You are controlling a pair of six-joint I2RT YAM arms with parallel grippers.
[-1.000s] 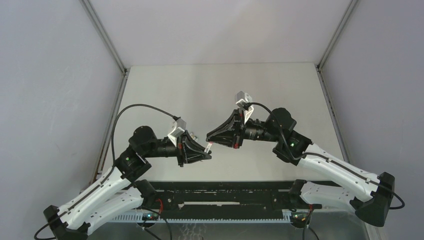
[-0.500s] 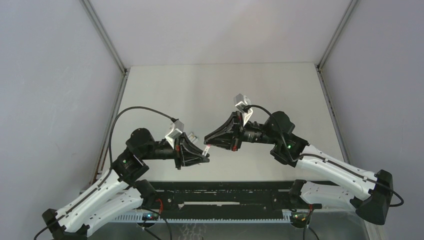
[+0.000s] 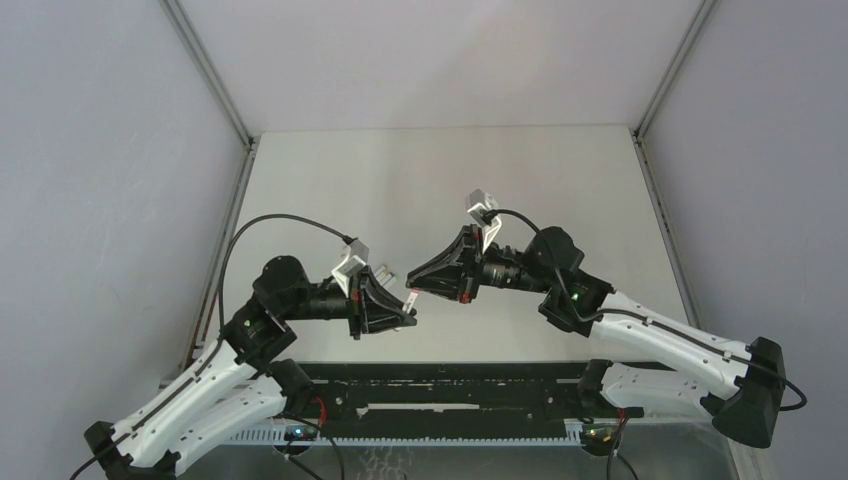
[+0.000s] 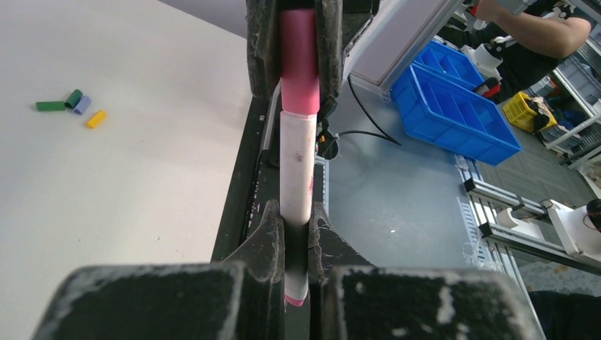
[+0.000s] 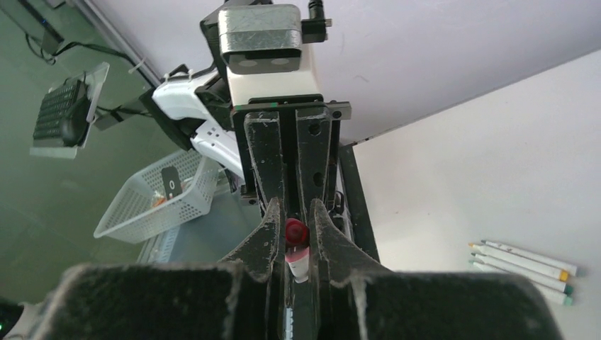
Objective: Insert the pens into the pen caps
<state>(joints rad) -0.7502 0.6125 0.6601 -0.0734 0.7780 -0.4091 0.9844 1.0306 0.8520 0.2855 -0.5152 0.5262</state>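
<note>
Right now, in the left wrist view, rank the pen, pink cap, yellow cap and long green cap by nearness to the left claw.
1. pen: clamped in the left claw.
2. pink cap: straight ahead, at the pen's far end.
3. yellow cap: far left on the table.
4. long green cap: farther left again, only slightly beyond the yellow.

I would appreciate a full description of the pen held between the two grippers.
The pen is a thin white barrel, plastic-looking, faintly pink-smudged, with a pink rear end. The left gripper clamps it near that end, in mid-air; its front end meets the mouth of the pink cap in the right gripper.
</note>
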